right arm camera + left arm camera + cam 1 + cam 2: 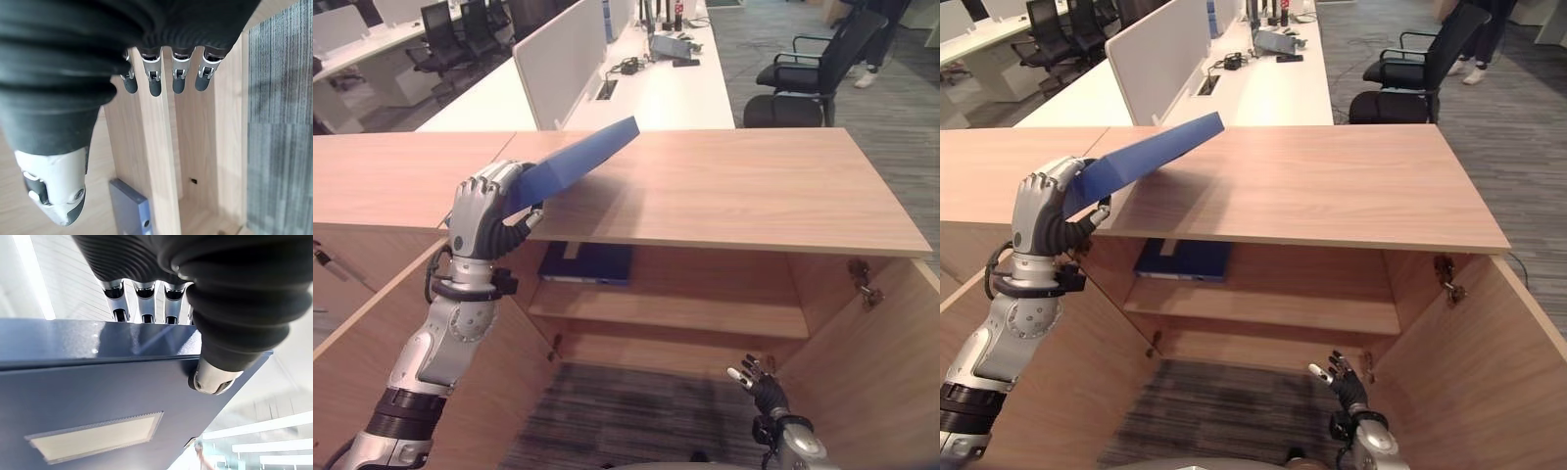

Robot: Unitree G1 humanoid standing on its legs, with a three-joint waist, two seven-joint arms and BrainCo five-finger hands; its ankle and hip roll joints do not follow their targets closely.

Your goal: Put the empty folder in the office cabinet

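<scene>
A blue folder [578,157] is lifted at a slant above the left part of the wooden cabinet top [734,186], its far corner pointing up and right. My left hand [484,211] is shut on its near end, fingers over the top and thumb below; the left wrist view shows the folder's flat cover with a pale label away from my thumb [215,377]. The cabinet stands open, both doors swung out. A second dark blue folder [586,262] lies flat on the upper shelf [685,313]. My right hand [759,380] hangs low before the cabinet, fingers relaxed and holding nothing.
The open right door [891,362] carries hinges [860,278] near its top. The left door [372,333] runs beside my left arm. Behind the cabinet are white desks [656,88] with a divider panel [558,54] and black office chairs [803,83]. A person's legs [871,39] stand far right.
</scene>
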